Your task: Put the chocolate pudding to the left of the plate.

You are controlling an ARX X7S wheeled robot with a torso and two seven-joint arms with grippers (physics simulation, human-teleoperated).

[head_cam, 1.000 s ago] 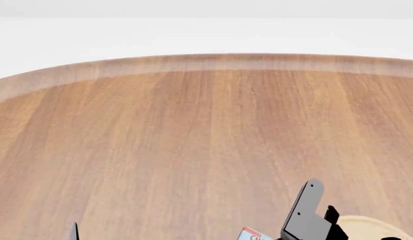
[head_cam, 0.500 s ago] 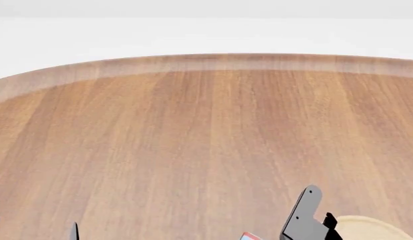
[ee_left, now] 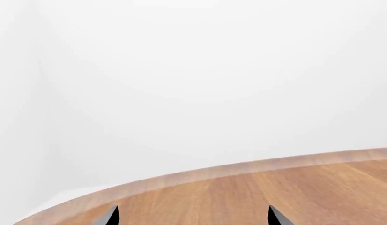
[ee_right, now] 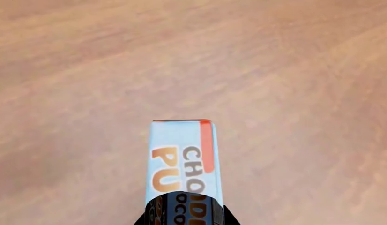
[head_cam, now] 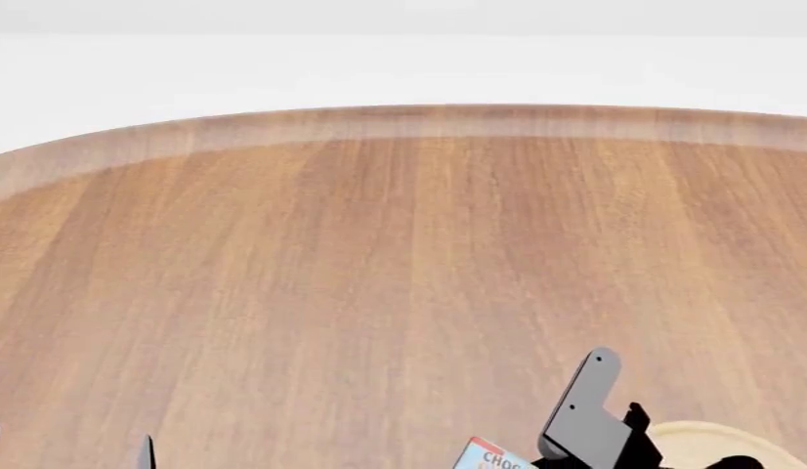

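While the left tool (head_cam: 67, 451) idles at the near left edge of the brown wooden surface (head_cam: 377, 274), its tips apart and empty, the light-blue chocolate pudding carton (head_cam: 492, 456) sits clamped in the right tool (ee_right: 186, 211) (long axis pointing away), just left of the pale round wooden plate (head_cam: 716, 440).

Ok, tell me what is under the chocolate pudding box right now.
Around the pudding box the right wrist view shows only bare wooden table. Directly beneath, the box itself hides the surface, so I cannot tell whether it rests there or is lifted.
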